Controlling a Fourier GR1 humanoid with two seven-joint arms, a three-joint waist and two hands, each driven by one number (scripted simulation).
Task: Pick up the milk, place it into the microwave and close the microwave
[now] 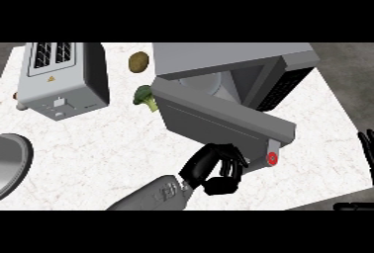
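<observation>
The grey microwave stands at the back of the counter. Its door is swung partway across the opening. Behind the door I see only a pale round turntable; no milk shows anywhere, and most of the inside is hidden. My left hand is at the door's near lower edge, close to the red button, with its fingers against the door's outer face and nothing in its hold. My right hand shows only as upright fingers at the right edge, resting.
A silver toaster stands at the back left. A brown potato and a green broccoli lie between it and the microwave. A round metal pan's rim comes in at the left edge.
</observation>
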